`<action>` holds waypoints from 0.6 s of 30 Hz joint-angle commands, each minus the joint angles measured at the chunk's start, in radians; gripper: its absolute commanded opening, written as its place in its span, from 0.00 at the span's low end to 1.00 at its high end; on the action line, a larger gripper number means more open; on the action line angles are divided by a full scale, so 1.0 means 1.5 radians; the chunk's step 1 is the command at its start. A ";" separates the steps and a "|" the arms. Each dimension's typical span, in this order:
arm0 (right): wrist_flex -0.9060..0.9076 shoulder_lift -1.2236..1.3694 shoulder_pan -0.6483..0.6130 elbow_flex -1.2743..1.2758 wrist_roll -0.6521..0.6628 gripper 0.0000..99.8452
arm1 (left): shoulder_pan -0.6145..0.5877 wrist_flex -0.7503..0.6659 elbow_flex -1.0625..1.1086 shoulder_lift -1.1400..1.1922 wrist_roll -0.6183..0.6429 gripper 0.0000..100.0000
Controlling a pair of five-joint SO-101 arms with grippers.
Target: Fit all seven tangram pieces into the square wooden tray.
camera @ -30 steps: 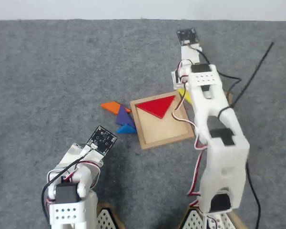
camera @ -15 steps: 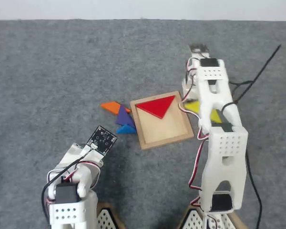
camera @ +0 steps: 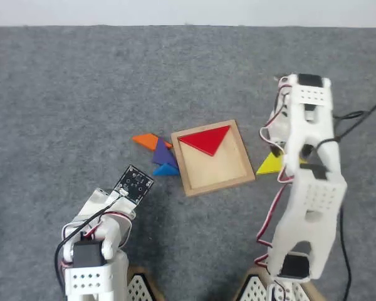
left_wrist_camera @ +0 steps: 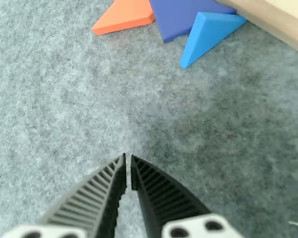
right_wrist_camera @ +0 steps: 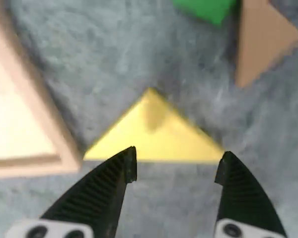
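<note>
As the scene stands, one of the seven pieces is seated. The red triangle (camera: 207,139) lies flat inside the wooden tray (camera: 216,185), with its long edge along the rim farthest from my bases. The rest of the tray floor is bare wood. Six pieces lie outside on the grey felt.

Right gripper (right_wrist_camera: 178,166): the fingers are spread wide and hold nothing. They are poised above the yellow triangle (right_wrist_camera: 156,134), with the fingertips over the two ends of its long edge. That piece lies flat on the felt just beside the tray's near right corner. I cannot tell whether it touches the rim. Beyond it lie a green piece (right_wrist_camera: 206,9) and a tan triangle (right_wrist_camera: 260,37), near each other and apart from the yellow one.

Left gripper (left_wrist_camera: 127,161): the fingers are drawn together to a thin slit with nothing between them. It hangs over bare felt, short of the left-hand cluster. That cluster consists of an orange piece (camera: 146,140), a purple triangle (camera: 161,152) and a blue triangle (camera: 166,169). Purple and blue lie against the tray's left rim, and orange touches purple.

Assessment: the task is at an early stage, with one piece placed and six to go. The step in hand appears to be pickup of the yellow triangle, which is not yet grasped.
</note>
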 commanded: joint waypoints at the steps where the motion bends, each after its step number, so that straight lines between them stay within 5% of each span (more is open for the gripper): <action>1: -0.020 -0.189 0.001 0.108 0.010 0.25 | -0.004 0.008 -0.006 -0.012 -0.009 0.01; 5: -0.152 -0.360 -0.026 0.332 -0.075 0.25 | -0.002 0.008 -0.006 -0.012 -0.009 0.01; 10: -0.338 -0.451 -0.062 0.548 -0.393 0.25 | -0.001 0.008 -0.006 -0.012 -0.009 0.01; 12: -0.366 -0.442 -0.071 0.556 -0.515 0.26 | -0.001 0.008 -0.006 -0.012 -0.009 0.01; 18: -0.374 -0.341 -0.078 0.480 -0.633 0.26 | -0.004 0.008 -0.006 -0.012 -0.009 0.01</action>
